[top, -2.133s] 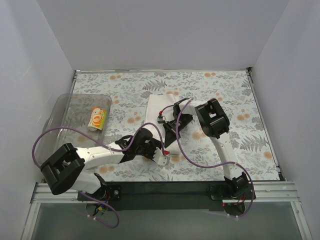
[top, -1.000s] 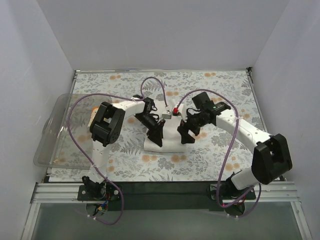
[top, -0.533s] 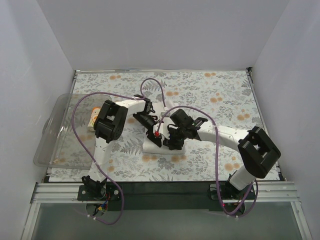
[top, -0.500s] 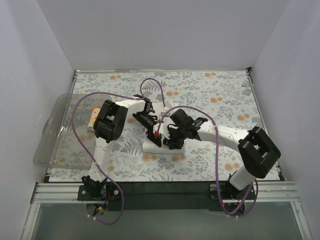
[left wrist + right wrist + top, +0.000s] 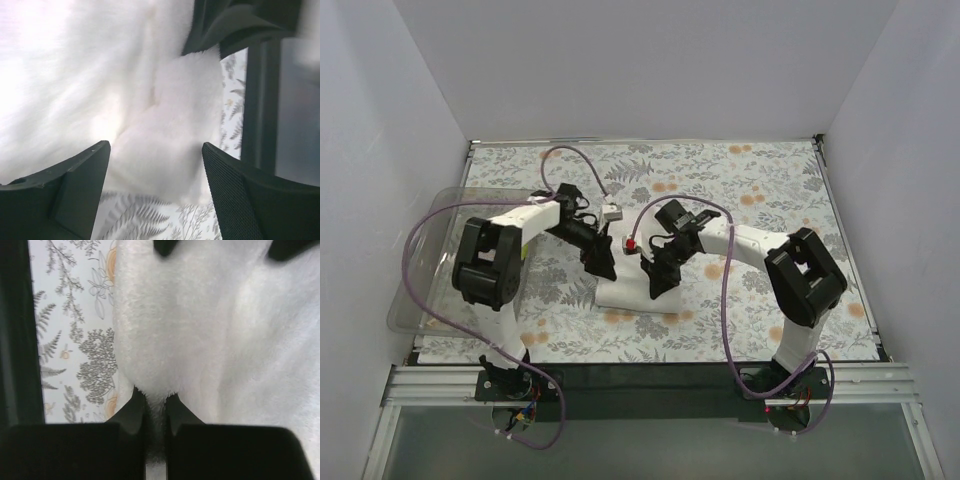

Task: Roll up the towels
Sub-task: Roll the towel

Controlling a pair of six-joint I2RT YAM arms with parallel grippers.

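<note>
Left arm (image 5: 520, 217) and right arm (image 5: 748, 240): white rounded links joined by boxy black joint housings (image 5: 485, 265). Black bases (image 5: 510, 385) at six o'clock in the top view. A purple cable (image 5: 723, 300) runs exposed along each arm. Left gripper (image 5: 600, 262) and right gripper (image 5: 657, 280): black, two flat tapered fingers (image 5: 75, 185), inner pads (image 5: 245, 200) finely meshed. Small red mark (image 5: 631, 244) at ten o'clock of the right gripper. Small white connector block (image 5: 612, 212) at one o'clock of the left gripper.
</note>
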